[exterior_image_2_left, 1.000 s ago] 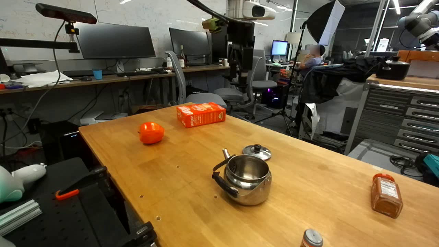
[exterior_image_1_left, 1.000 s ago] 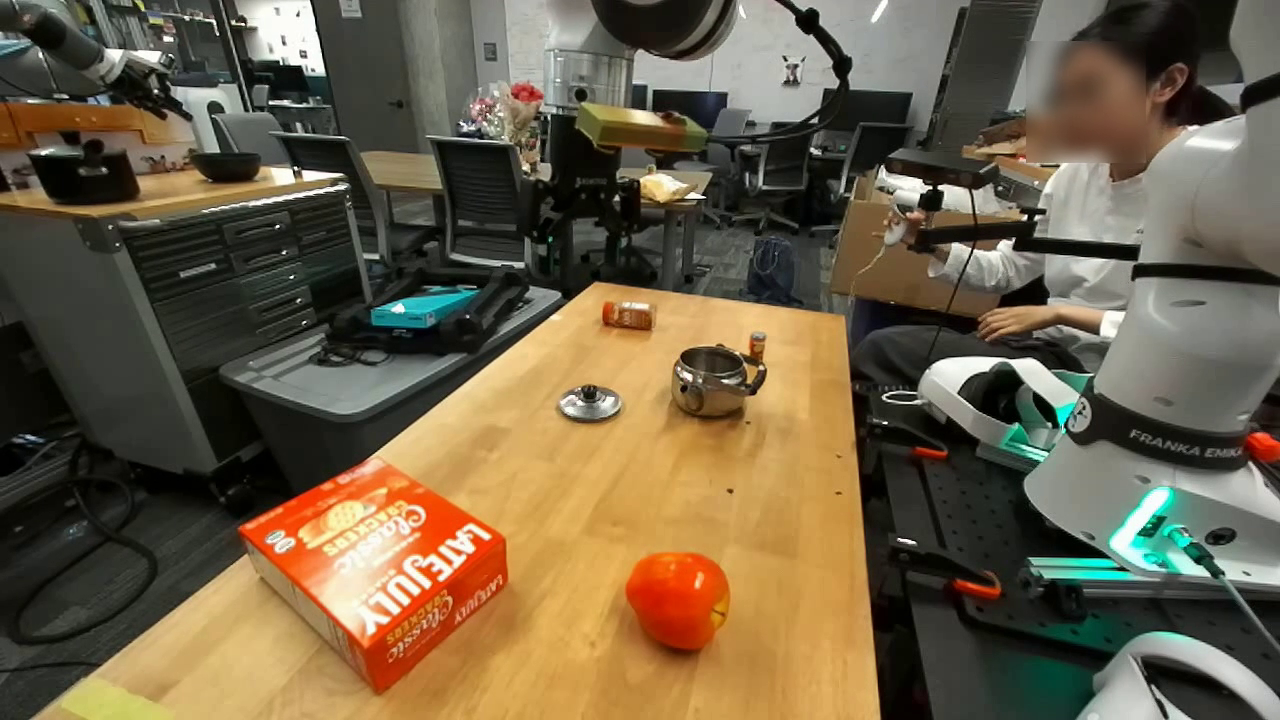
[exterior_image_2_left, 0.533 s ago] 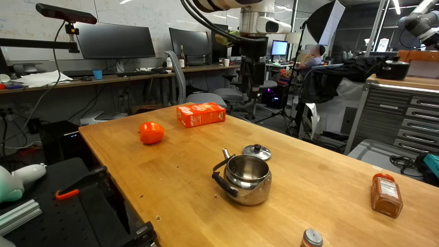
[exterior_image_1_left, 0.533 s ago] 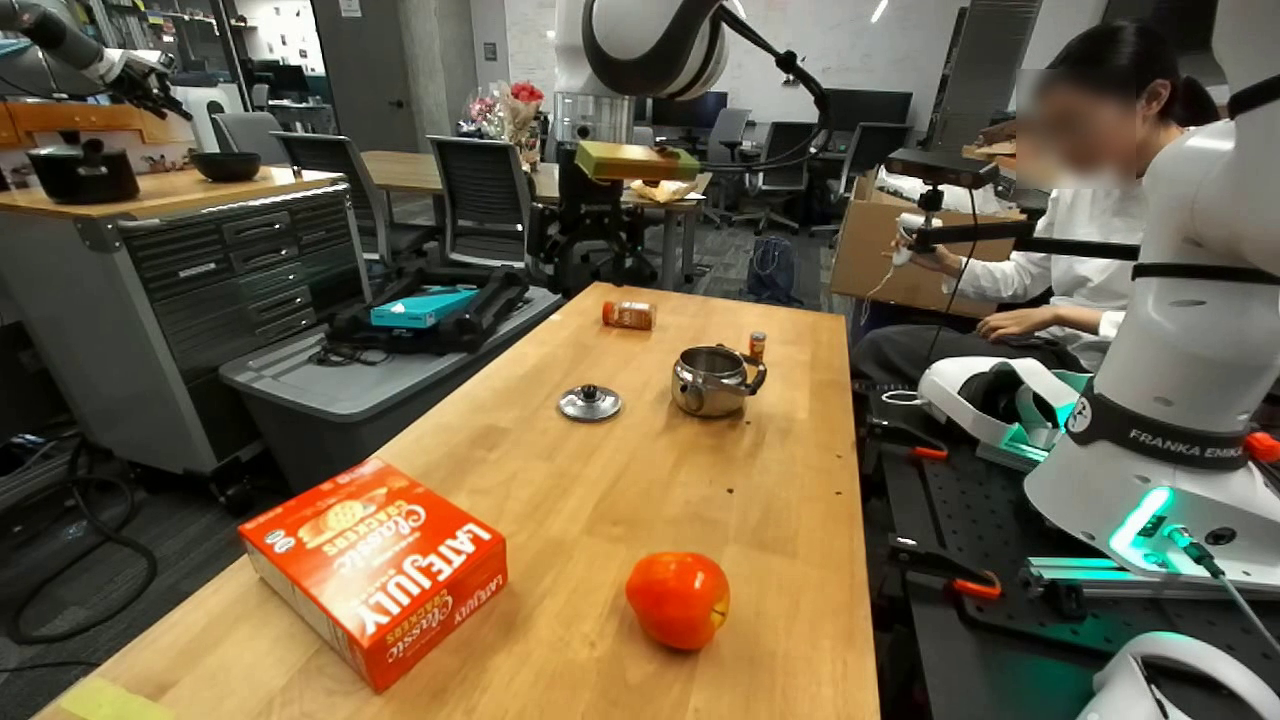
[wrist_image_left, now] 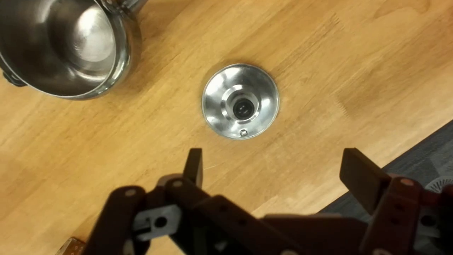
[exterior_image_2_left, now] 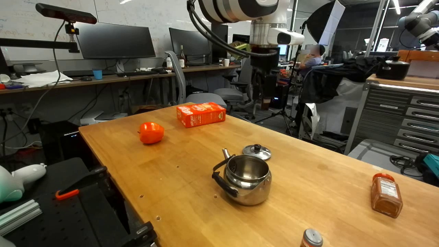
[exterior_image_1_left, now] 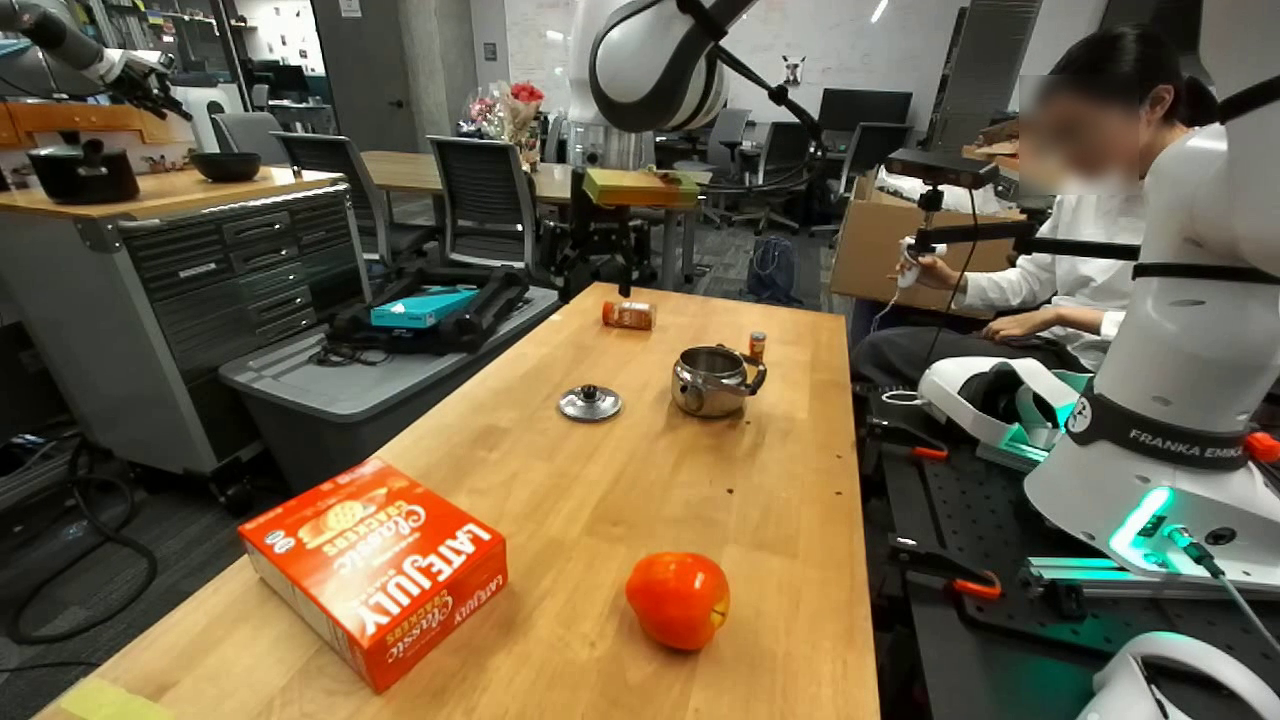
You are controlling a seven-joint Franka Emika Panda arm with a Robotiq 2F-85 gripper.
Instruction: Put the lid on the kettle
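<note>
The lid (exterior_image_1_left: 590, 403), a round silver disc with a black centre knob, lies flat on the wooden table. It also shows in an exterior view (exterior_image_2_left: 256, 152) and in the wrist view (wrist_image_left: 244, 106). The kettle (exterior_image_1_left: 708, 388) is squat, shiny and uncovered, standing upright a short way from the lid. It shows in an exterior view (exterior_image_2_left: 248, 188), its black handle tipped to one side, and partly at the top left of the wrist view (wrist_image_left: 74, 49). My gripper (wrist_image_left: 272, 156) is open and empty, held above the table, its fingers (wrist_image_left: 362, 179) wide apart. It touches neither thing.
A red cracker box (exterior_image_1_left: 380, 570) and an orange-red fruit (exterior_image_1_left: 678, 600) stand on the table. A spice jar (exterior_image_2_left: 387, 197) lies on its side, and a small jar (exterior_image_2_left: 312, 237) stands near the kettle. The table's edge shows in the wrist view (wrist_image_left: 389, 163).
My gripper has come down towards the table, and in an exterior view it has also shifted to the right. It stays open. The lid and kettle have not moved.
</note>
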